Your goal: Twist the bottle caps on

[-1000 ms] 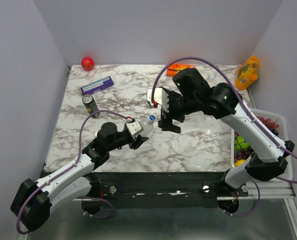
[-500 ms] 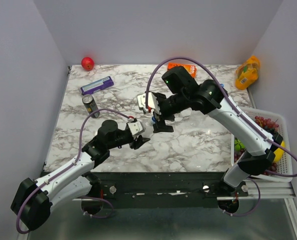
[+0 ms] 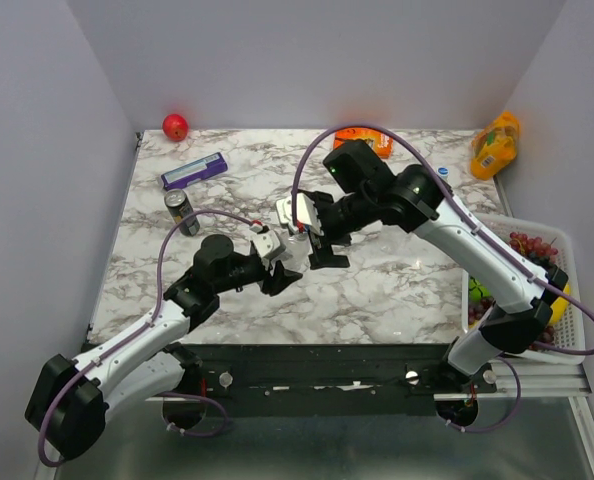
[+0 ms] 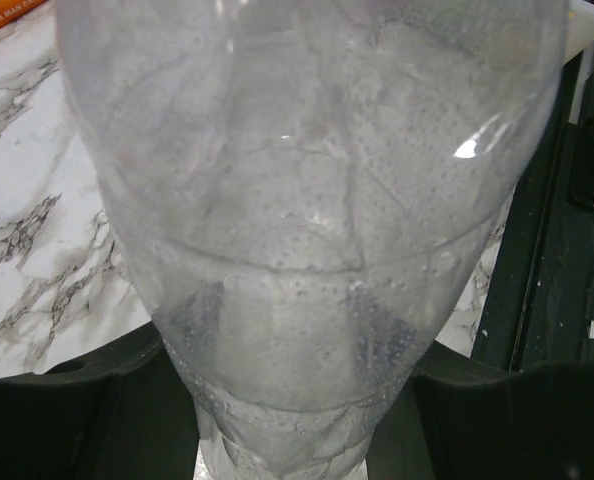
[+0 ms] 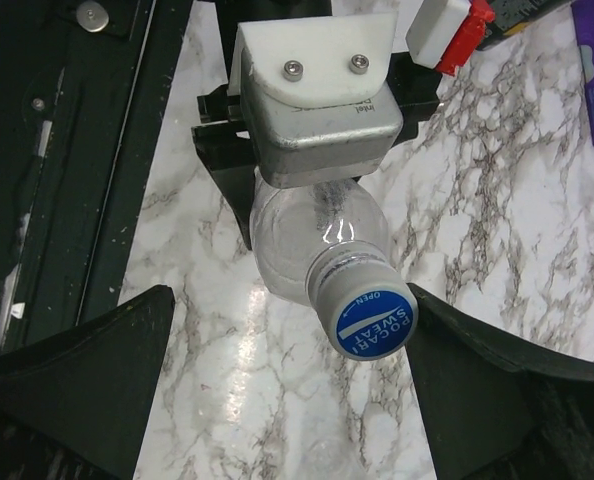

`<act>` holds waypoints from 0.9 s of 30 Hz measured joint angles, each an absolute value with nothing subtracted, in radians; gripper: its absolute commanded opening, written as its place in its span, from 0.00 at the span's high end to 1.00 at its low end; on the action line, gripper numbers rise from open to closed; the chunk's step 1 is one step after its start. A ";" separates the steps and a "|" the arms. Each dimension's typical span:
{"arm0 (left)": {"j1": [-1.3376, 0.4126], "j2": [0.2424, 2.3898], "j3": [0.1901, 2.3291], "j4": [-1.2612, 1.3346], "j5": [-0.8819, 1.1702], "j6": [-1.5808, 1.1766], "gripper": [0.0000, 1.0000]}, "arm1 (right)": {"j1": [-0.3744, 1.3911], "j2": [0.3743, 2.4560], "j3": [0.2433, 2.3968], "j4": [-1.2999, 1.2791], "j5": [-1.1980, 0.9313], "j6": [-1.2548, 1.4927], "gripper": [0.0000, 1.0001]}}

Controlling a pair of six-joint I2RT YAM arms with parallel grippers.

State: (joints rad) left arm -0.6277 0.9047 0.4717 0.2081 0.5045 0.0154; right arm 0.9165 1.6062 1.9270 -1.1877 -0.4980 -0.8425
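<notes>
Nearest you, the left gripper is clamped on the bottle, holding it tilted over the worktop. Its blue cap already sits on the neck. Beyond it, the right gripper has swung in over the last second. Its spread, empty fingers now flank the cap, so closing and twisting looks like your next move.
</notes>
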 measured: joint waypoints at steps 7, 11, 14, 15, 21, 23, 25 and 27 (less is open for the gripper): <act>-0.597 0.913 0.477 0.209 0.544 -0.036 1.00 | 0.913 1.551 1.843 -1.135 -0.436 -0.838 0.00; -0.554 0.912 0.479 0.242 0.531 -0.072 1.00 | 0.911 1.507 1.771 -1.188 -0.418 -0.811 0.01; -0.549 0.912 0.480 0.247 0.531 -0.076 1.00 | 0.912 1.498 1.745 -1.215 -0.397 -0.798 0.01; -0.549 0.912 0.480 0.246 0.531 -0.076 1.00 | 0.912 1.498 1.741 -1.221 -0.389 -0.792 0.02; -0.549 0.912 0.480 0.241 0.537 -0.052 1.00 | 0.894 1.507 1.806 -1.237 -0.359 -0.744 0.02; -0.549 0.912 0.480 0.232 0.545 -0.028 1.00 | 0.879 1.523 1.888 -1.229 -0.356 -0.733 0.00; -0.549 0.912 0.482 0.219 0.555 -0.006 1.00 | 0.869 1.539 1.965 -1.214 -0.356 -0.733 0.00; -0.549 0.913 0.484 0.211 0.563 0.012 1.00 | 0.861 1.555 2.026 -1.198 -0.360 -0.733 0.00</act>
State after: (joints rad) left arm -0.5491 0.9127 0.4839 0.2111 0.5632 0.0124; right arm 0.8612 1.5547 2.0258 -1.1980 -0.3599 -0.7330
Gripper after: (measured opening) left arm 0.603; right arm 0.994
